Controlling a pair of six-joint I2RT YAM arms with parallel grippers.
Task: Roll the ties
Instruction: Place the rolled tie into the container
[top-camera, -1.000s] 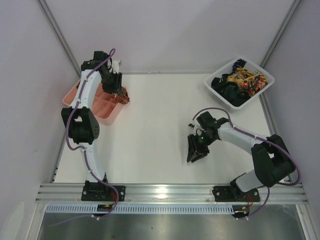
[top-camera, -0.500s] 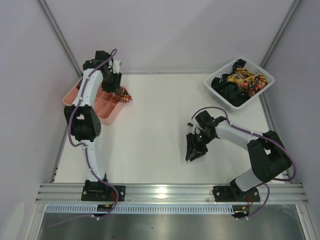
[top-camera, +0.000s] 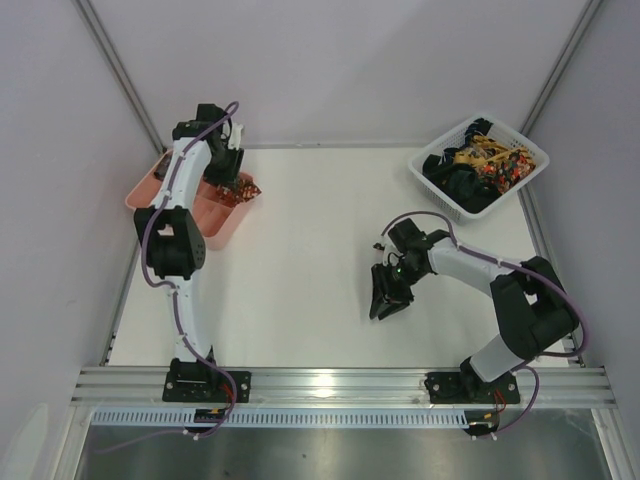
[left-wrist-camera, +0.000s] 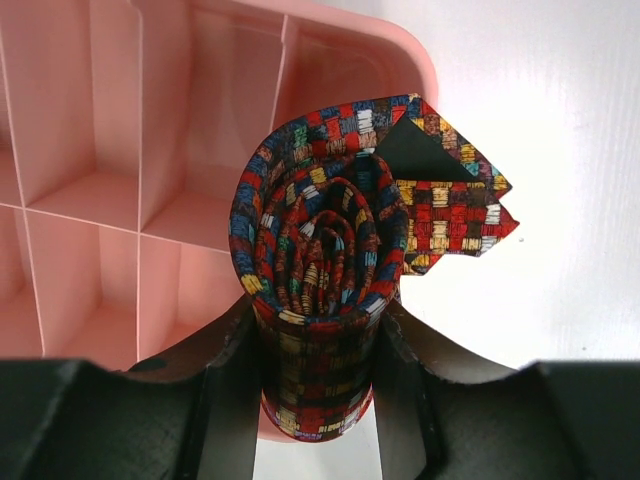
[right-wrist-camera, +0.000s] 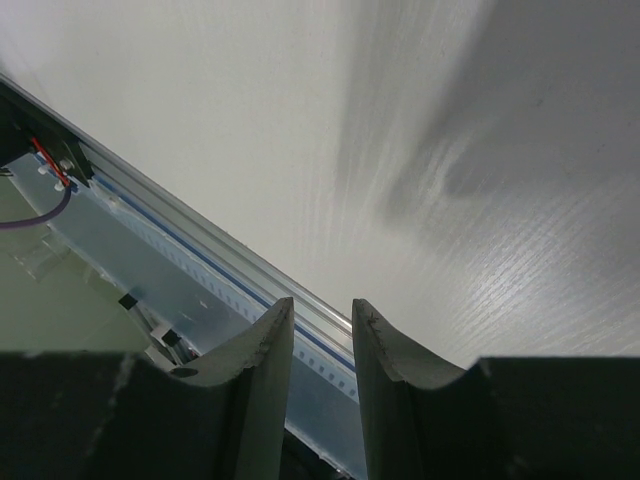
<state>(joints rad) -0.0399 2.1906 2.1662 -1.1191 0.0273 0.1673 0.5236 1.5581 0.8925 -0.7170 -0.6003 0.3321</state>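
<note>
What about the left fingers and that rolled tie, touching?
Touching. The left wrist view shows both fingers pressed against the sides of the rolled tie, no gap.

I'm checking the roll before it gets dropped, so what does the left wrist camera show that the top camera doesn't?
Only left wrist: the rolled tie as a tight spiral, its pointed tail sticking out past the pink tray, whose dividers show. Only top: the white basket of more ties and the right gripper, holding nothing, above the table. Both: the left gripper clamped on the rolled tie over the pink tray.
</note>
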